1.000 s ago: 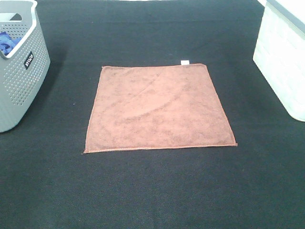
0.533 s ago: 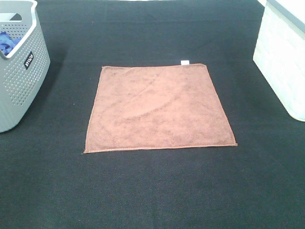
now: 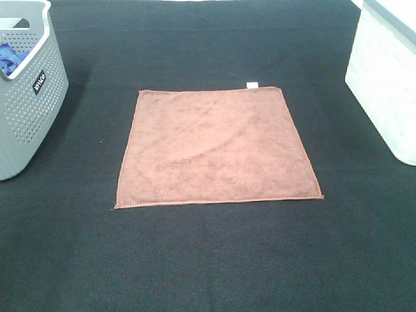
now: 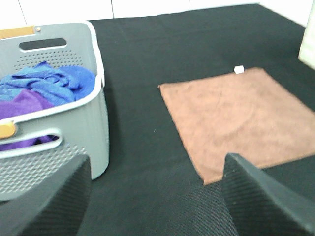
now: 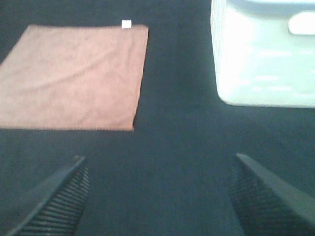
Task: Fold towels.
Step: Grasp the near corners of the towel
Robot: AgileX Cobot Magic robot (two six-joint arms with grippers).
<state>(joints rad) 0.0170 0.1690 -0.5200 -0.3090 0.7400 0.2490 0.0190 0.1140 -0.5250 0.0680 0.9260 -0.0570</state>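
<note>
Jaws of both grippers stand wide apart and grip nothing; neither arm shows in the exterior high view. That view shows the reddish-brown towel [image 3: 218, 148] lying flat and unfolded in the middle of the black table cover [image 3: 208, 260], its small white tag [image 3: 252, 84] at the far edge; a grey perforated basket [image 3: 39, 110] holding a blue cloth [image 3: 8, 58] stands well to its left, and a white bin [image 3: 387, 78] well to its right.

In the left wrist view, the left gripper [image 4: 156, 162] hangs over bare cover between basket and towel; a purple cloth [image 4: 24, 105] lies beside the blue one.

In the right wrist view, the right gripper [image 5: 160, 158] hangs over bare cover, near the towel's corner; the bin stands apart.
</note>
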